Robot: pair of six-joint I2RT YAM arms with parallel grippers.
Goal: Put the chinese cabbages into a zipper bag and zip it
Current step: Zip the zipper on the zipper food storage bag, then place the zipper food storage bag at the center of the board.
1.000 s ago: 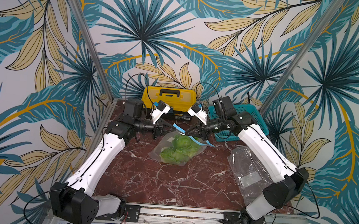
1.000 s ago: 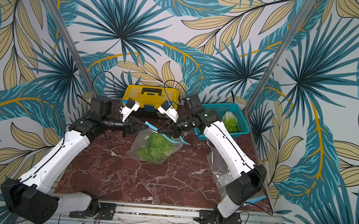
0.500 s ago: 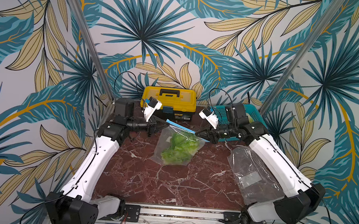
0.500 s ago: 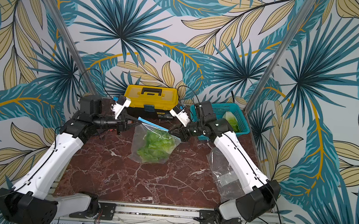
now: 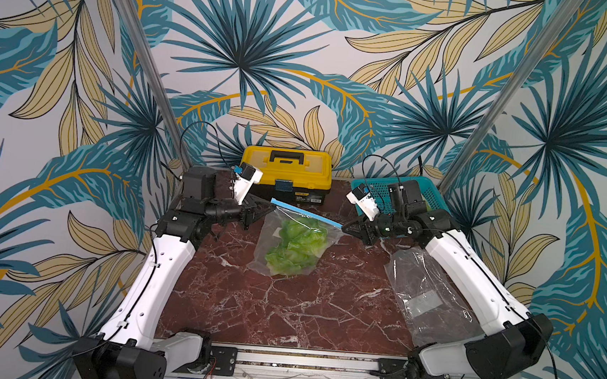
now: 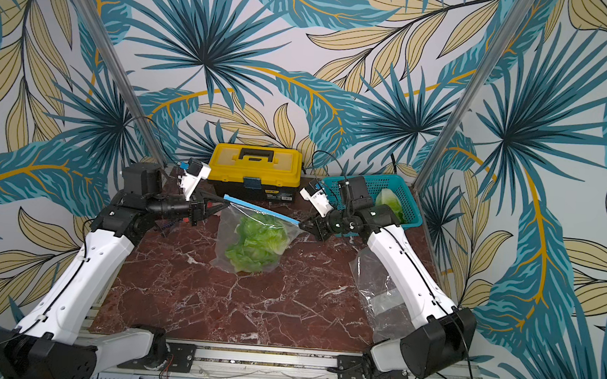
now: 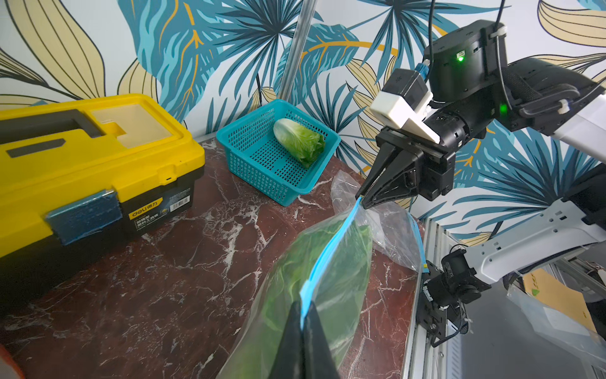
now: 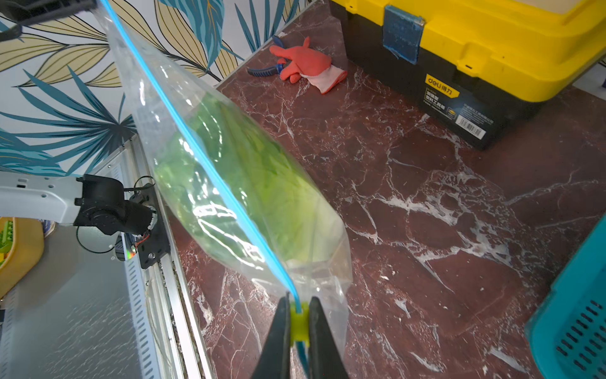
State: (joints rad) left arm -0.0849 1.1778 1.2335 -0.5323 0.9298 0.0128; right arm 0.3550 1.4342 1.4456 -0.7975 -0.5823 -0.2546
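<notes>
Between your two end effectors, the zipper bag (image 5: pixel 291 259) hangs from its blue zip strip (image 5: pixel 305 213), which is pulled taut into a straight line. The bag's bottom appears to rest on the worktop (image 5: pixel 284 318). Your left end effector (image 7: pixel 303 308) is pinched together on one top corner of the bag, anchoring it so the strip cannot follow the pull. Your right end effector (image 8: pixel 299 305) is clamped on the yellow-green slider (image 8: pixel 299 323) at the opposite end. The strip looks closed along its visible run, so the zipping seems done or nearly so. Green chinese cabbages (image 5: pixel 295 247) fill the bag below the strip; how many, you cannot tell through the plastic. Behind your right end effector, one more cabbage (image 7: pixel 300 141) lies in the teal basket (image 7: pixel 259 164), outside the bag, so the packing looks incomplete. A spare clear bag (image 5: pixel 430 296) lies flat beneath your right arm.
</notes>
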